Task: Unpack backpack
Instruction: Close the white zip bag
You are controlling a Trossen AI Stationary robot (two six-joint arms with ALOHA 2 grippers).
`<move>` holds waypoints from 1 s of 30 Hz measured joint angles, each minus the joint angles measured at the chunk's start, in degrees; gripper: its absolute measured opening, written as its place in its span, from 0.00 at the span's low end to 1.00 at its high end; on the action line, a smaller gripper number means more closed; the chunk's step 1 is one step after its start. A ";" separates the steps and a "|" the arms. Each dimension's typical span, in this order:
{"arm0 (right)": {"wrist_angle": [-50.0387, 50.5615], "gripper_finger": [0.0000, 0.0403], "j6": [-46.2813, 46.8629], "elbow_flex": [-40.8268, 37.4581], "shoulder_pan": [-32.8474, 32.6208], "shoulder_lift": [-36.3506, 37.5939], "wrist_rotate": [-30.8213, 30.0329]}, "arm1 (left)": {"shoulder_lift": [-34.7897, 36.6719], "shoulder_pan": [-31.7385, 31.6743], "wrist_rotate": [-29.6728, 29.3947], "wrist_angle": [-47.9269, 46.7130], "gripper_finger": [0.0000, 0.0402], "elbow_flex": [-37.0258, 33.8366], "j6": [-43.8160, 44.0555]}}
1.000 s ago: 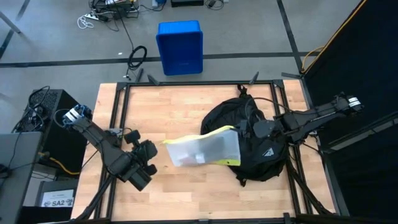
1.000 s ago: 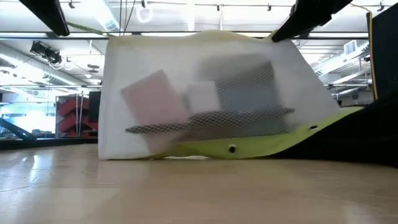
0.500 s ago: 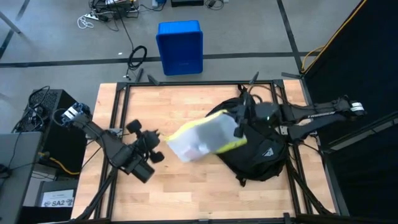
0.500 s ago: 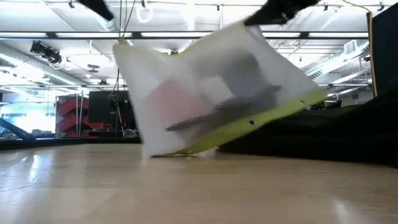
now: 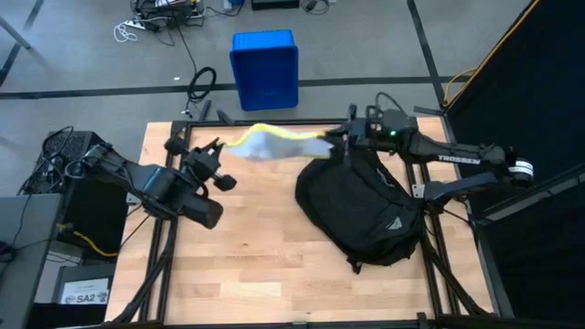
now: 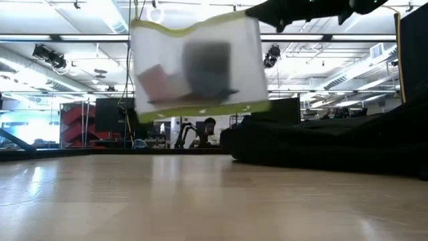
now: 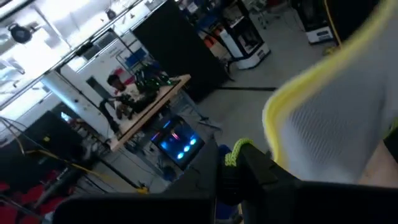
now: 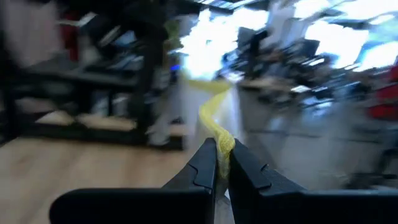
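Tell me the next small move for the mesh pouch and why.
Probably carry the mesh pouch back toward the table's middle, then lower it: the right gripper and left gripper both pinch its yellow edge, and it hangs clear of the backpack.

Bright overhead lighting; right wrist view heavily motion-blurred.

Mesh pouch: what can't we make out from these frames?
- Contents of the mesh pouch: low view, blurred pink and dark shapes behind mesh.
- Left gripper contact with the pouch: high view too small; left wrist view cropped.
- Backpack opening: high view, hidden under the right gripper, shut on the pouch's yellow edge.
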State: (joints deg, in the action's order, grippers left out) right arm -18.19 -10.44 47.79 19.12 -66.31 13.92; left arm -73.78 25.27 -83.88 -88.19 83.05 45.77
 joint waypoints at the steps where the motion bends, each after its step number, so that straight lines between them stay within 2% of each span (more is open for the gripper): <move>1: 0.66 0.00 0.16 0.00 -0.71 -1.06 1.25 | -0.06 0.35 0.69 1.59 0.00 0.08 -1.86; 4: 2.54 0.00 0.06 0.04 -4.55 -5.19 2.75 | -0.64 1.59 6.25 7.35 0.00 -0.93 -6.60; 8: 3.64 0.00 -1.20 0.04 -11.50 -12.85 3.65 | -3.46 3.33 15.32 13.48 0.00 -5.73 -8.80; 10: 3.01 0.00 -1.80 0.04 -14.90 -16.82 3.73 | -5.63 4.75 19.67 15.28 0.00 -8.60 -7.62; 15: 2.11 0.00 -1.37 0.04 -22.02 -25.48 2.87 | -12.26 8.64 27.18 18.32 0.00 -13.59 1.47; 23: 1.86 0.00 1.71 0.02 -29.26 -32.83 0.63 | -21.33 15.58 32.75 25.69 0.02 -15.83 11.77; 30: 3.47 0.00 4.29 0.02 -30.46 -34.92 0.63 | -24.35 18.54 33.51 29.71 0.15 -15.83 14.99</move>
State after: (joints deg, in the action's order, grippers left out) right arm -14.71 -6.15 47.81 -11.34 -101.23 14.55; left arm -98.13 43.81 -50.38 -58.48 67.22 60.76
